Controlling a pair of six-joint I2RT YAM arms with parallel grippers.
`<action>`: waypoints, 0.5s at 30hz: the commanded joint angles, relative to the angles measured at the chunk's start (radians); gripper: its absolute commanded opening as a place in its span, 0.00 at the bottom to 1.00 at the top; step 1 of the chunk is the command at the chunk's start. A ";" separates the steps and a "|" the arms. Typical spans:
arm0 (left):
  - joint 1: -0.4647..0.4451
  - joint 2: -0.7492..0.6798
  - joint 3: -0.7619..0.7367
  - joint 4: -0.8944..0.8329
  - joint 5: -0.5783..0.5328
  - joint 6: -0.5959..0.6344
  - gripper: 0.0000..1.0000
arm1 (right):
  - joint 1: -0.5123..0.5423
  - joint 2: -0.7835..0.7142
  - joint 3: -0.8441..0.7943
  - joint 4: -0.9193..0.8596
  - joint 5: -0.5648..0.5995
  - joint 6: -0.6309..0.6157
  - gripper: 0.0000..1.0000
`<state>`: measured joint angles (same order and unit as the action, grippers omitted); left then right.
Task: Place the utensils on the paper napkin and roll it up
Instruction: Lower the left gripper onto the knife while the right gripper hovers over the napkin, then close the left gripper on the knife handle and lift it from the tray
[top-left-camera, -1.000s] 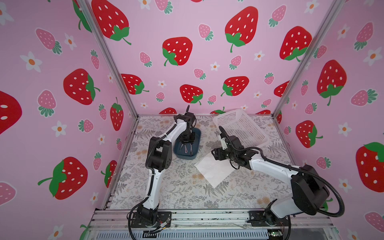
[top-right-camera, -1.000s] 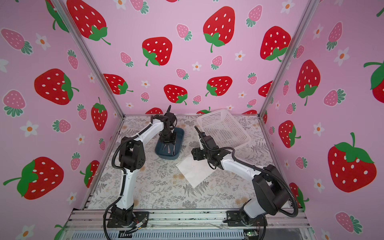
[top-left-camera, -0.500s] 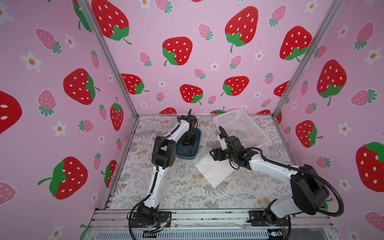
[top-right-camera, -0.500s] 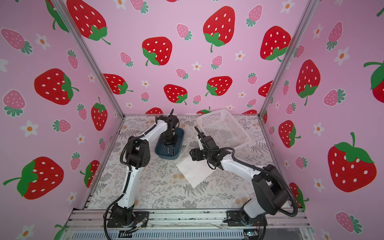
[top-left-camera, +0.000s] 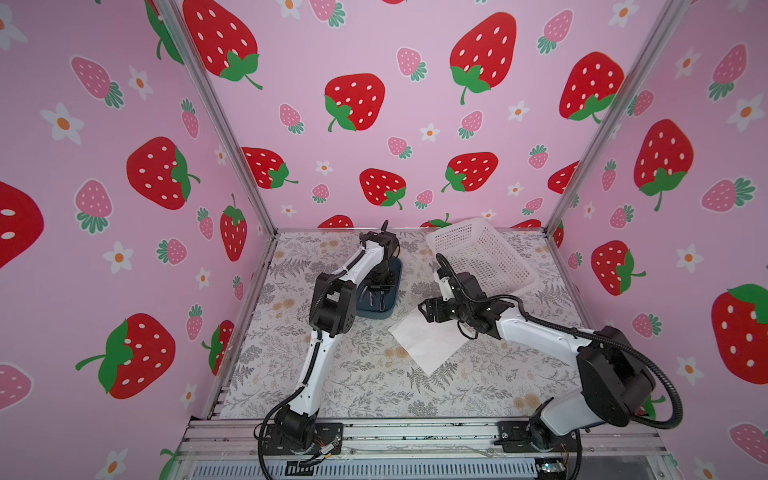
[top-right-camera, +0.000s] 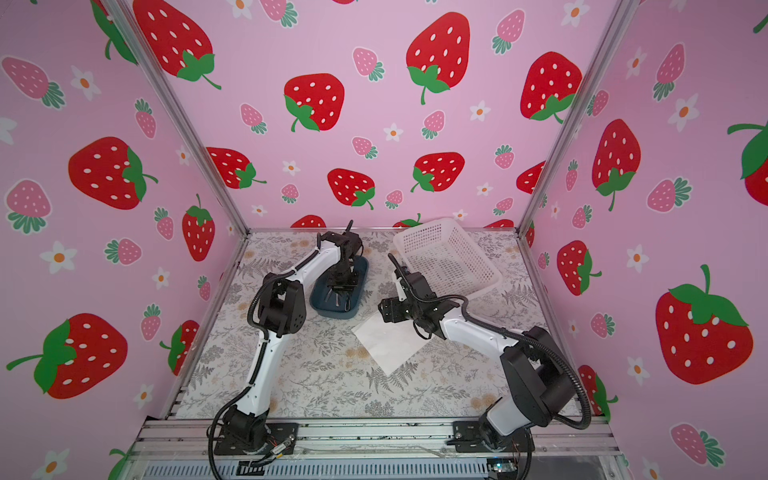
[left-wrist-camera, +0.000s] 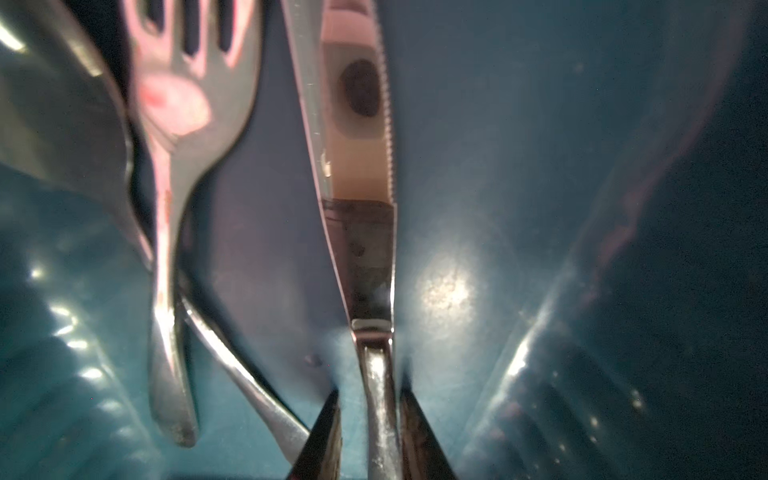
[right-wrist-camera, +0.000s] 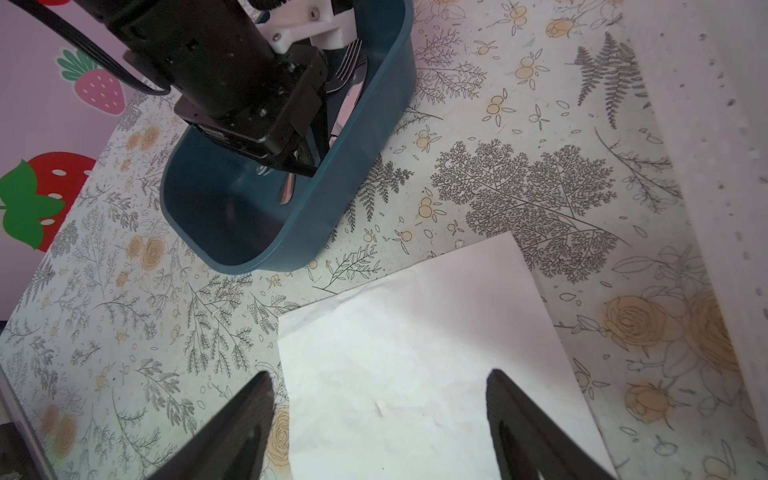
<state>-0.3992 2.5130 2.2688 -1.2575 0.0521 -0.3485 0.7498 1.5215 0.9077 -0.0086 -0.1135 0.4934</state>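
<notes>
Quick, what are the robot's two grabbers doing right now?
Left gripper: jaws flank the handle of the slim silver metal knife; grip cannot be told.
Right gripper: open, empty, over the thin white paper napkin.

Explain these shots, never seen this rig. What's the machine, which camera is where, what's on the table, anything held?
The machine is a left arm and a right arm, both white, mounted at the front of a table. Each ends in a two-finger gripper. Two pictures come from one overhead stereo camera and show nearly the same whole scene. The other two come from cameras on the arms' wrists. On the table lie a blue tub, a white paper napkin and a white perforated basket. The tub holds a spoon, a fork and a knife. The left gripper reaches into the tub, its fingers close on either side of the knife's handle; whether they pinch it I cannot tell. The right gripper hangs open and empty above the napkin.
</notes>
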 joint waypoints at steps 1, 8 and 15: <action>-0.003 0.040 0.018 -0.043 -0.009 -0.007 0.25 | -0.003 0.017 -0.005 -0.005 0.007 -0.003 0.82; -0.005 0.026 -0.031 -0.034 0.002 0.006 0.22 | -0.001 0.020 0.003 -0.014 0.006 -0.006 0.82; -0.005 0.026 -0.061 -0.012 0.009 0.009 0.19 | -0.001 0.040 0.008 -0.014 -0.014 0.002 0.84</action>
<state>-0.3992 2.5095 2.2482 -1.2549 0.0566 -0.3439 0.7498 1.5433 0.9077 -0.0101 -0.1154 0.4934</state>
